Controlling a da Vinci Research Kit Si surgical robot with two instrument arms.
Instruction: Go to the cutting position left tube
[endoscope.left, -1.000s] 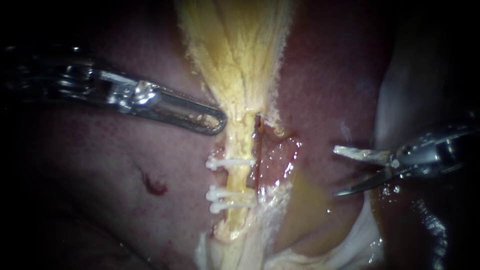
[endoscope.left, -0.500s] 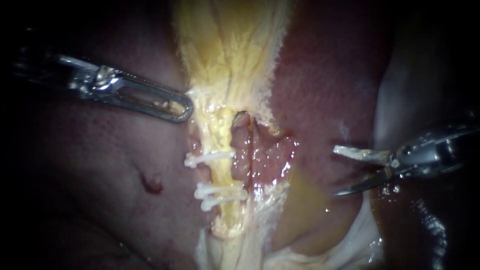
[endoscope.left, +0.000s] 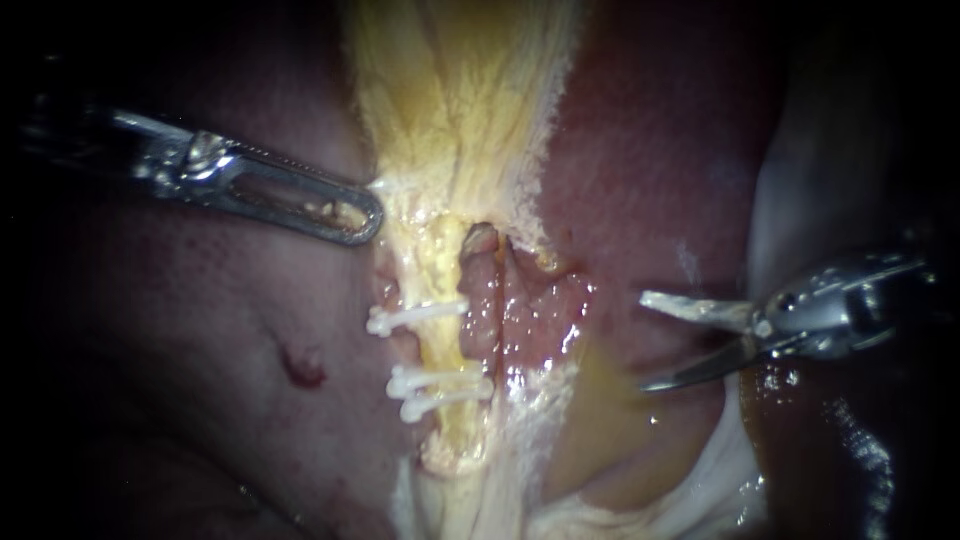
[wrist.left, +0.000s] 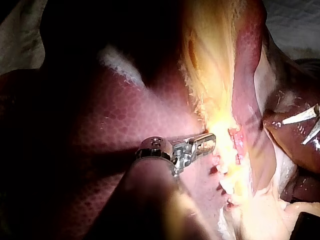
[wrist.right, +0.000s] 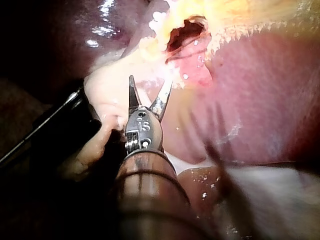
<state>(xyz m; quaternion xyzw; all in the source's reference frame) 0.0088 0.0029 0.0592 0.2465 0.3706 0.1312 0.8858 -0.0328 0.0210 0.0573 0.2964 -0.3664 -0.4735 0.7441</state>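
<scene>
A yellow tube (endoscope.left: 440, 345) runs down the middle of the endoscope view, and three white clips (endoscope.left: 415, 316) cross it. Beside it on the right lies a pink tube (endoscope.left: 482, 300). My left instrument (endoscope.left: 366, 216) comes in from the left, its slotted jaws shut on the edge of the yellow tissue (endoscope.left: 460, 120) above the clips. My right instrument (endoscope.left: 645, 340) holds two thin blades open, well right of both tubes and touching nothing. The right wrist view shows those blades (wrist.right: 148, 92) spread short of the tissue opening (wrist.right: 182, 35). My left instrument's jaws (wrist.left: 206, 142) meet the yellow strand.
Dark red liver (endoscope.left: 200, 330) fills the left side and carries a small bloody nick (endoscope.left: 305, 368). Wet pink tissue (endoscope.left: 640, 150) lies between the tubes and my right instrument. Pale whitish tissue (endoscope.left: 700, 480) and fluid sit below the blades.
My left instrument drew back to the left, pulling the yellow tissue and clipped tube with it and baring the pink tube. My right instrument has just slid slightly left, blades still open.
</scene>
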